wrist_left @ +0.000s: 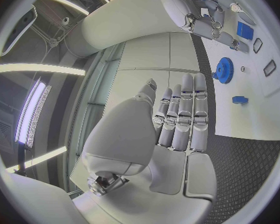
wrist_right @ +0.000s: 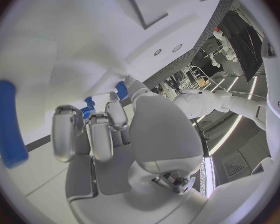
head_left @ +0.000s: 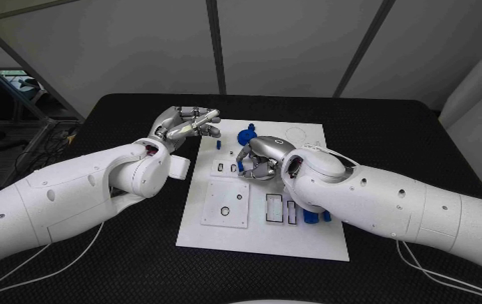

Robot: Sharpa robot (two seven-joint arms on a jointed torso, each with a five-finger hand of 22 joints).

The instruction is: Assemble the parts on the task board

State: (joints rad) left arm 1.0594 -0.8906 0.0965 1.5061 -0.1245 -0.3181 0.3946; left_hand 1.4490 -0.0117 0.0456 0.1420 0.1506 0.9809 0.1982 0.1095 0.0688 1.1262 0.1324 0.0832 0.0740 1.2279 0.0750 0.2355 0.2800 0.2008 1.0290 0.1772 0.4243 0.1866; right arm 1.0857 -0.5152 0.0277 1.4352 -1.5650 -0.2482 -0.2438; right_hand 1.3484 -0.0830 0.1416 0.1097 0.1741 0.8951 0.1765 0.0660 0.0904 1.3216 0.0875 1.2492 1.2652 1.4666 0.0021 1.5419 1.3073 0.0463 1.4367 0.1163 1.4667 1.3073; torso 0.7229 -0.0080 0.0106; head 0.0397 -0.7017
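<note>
The white task board (head_left: pixel 263 238) lies in the middle of the black table. A blue gear (head_left: pixel 247 136) sits near its far edge, also visible in the left wrist view (wrist_left: pixel 224 69) beside a small blue block (wrist_left: pixel 239 99). My right hand (head_left: pixel 259 157) hangs over the board's middle with its fingers (wrist_right: pixel 102 129) curled down. Small blue parts (wrist_right: pixel 88 108) peek between those fingers, and I cannot tell whether one is gripped. My left hand (head_left: pixel 187 124) hovers by the board's far left corner, its fingers (wrist_left: pixel 185 114) straight and holding nothing.
Several blue parts (head_left: pixel 313 215) lie at the board's right side near my right forearm, and a long blue peg (wrist_right: pixel 9 124) lies on the board. A raised white plate (head_left: pixel 225 205) with slots sits on the board's near left. Black table surrounds the board.
</note>
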